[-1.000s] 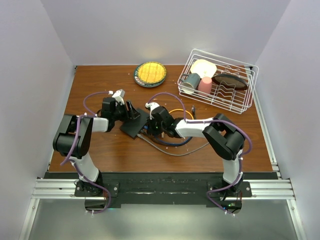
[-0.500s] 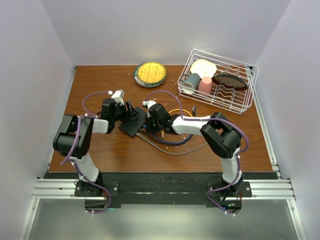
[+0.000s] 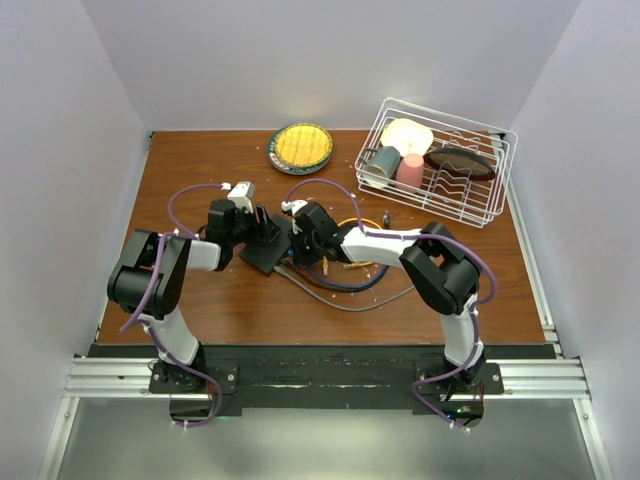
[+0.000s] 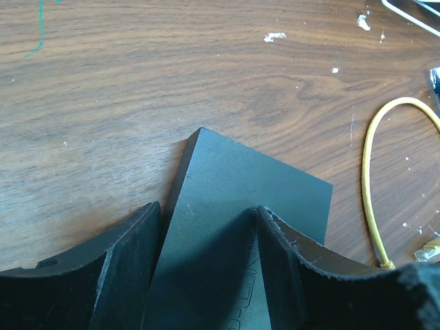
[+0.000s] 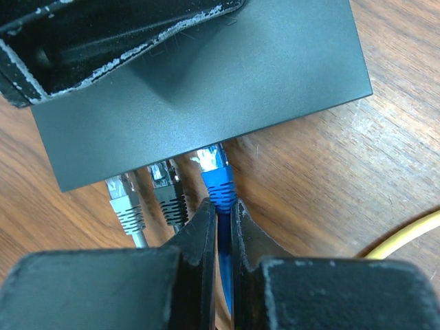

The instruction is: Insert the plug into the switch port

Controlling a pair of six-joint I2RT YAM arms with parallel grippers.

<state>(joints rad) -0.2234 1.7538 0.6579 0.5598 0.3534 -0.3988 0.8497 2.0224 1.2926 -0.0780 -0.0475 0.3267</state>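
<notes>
The blue plug (image 5: 218, 180) lies at the middle of the right wrist view. Its clear tip meets the near long edge of the black switch (image 5: 206, 75). The switch port is hidden under that edge, so I cannot tell how far in the plug sits. Just left of it, 2 more plugs meet the same edge: a black plug (image 5: 170, 192) and a grey plug (image 5: 125, 206). The right gripper (image 5: 221, 212) is clamped on the blue plug's rear end. The left gripper (image 4: 206, 213) has its jaws apart, 1 finger beside the switch's left edge and the other over its top face. In the top view the switch sits near the centre of the wooden table (image 3: 200, 300). A yellow cable (image 4: 368, 179) curves at the right of the left wrist view. A wire rack (image 3: 500, 170) stands at the table's upper right.
</notes>
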